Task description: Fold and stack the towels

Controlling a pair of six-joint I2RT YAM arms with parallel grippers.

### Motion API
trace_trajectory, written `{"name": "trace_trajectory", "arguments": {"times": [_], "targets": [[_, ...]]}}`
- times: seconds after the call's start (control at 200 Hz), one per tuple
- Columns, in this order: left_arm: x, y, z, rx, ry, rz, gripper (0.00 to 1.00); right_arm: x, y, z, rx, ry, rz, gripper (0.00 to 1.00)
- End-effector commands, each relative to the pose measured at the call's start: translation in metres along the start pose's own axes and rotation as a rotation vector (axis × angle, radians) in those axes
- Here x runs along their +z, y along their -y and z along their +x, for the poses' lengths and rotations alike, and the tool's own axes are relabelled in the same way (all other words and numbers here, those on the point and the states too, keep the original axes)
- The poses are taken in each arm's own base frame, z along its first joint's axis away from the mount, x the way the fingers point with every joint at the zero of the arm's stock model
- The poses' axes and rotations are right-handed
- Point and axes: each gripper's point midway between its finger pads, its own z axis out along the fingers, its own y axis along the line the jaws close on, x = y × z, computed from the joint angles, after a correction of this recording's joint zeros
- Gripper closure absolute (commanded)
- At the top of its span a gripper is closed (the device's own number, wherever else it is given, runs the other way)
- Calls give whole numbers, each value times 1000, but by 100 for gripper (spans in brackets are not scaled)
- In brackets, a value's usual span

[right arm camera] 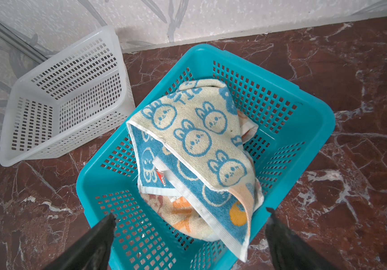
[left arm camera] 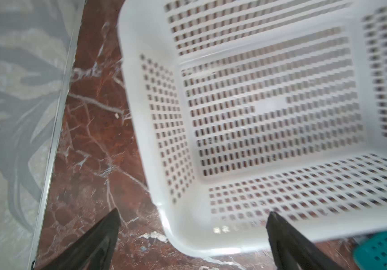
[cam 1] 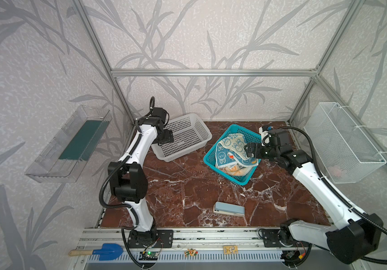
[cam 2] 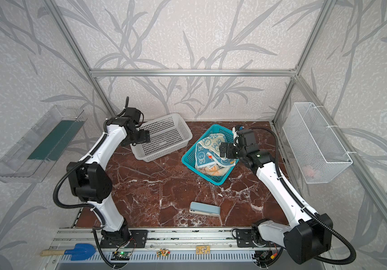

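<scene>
The towels [right arm camera: 199, 145] were heaped unfolded in the teal basket [right arm camera: 304, 131], so folding was judged not yet begun. The right gripper [right arm camera: 190, 212] was held spread wide above them, seemingly for a first pick. The left gripper [left arm camera: 193, 212] was spread, empty, at a corner of the white basket [left arm camera: 141, 46].

Bright, even, soft light, faint shadows — white basket [left arm camera: 132, 77] blurred in left wrist view, others sharp.

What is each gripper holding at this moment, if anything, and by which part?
Nothing is held. The left gripper is open at a corner of the white basket; the right gripper is open above the towels in the teal basket.
</scene>
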Motion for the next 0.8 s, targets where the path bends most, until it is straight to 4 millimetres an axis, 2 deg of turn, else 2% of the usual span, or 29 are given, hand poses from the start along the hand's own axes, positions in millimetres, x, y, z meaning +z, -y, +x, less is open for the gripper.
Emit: {"name": "trace_trajectory", "arguments": {"times": [0.0, 0.15, 0.34, 0.515, 0.63, 0.795], "targets": [[-26, 42, 6, 198, 78, 76, 1, -7, -6, -7, -37, -3, -18, 1], [-13, 78, 17, 357, 68, 157, 1, -13, -2, -13, -2, 7, -29, 1], [18, 93, 13, 437, -6, 136, 4, -25, 7, -16, 41, 24, -39, 1], [33, 126, 22, 547, -54, 176, 11, -31, 11, -14, 40, 22, -33, 1], [41, 133, 28, 602, -79, 138, 15, -33, 12, -13, 57, 25, -47, 1], [52, 128, 33, 668, -74, 66, 18, -36, 10, -14, 56, 22, -60, 1]]}}
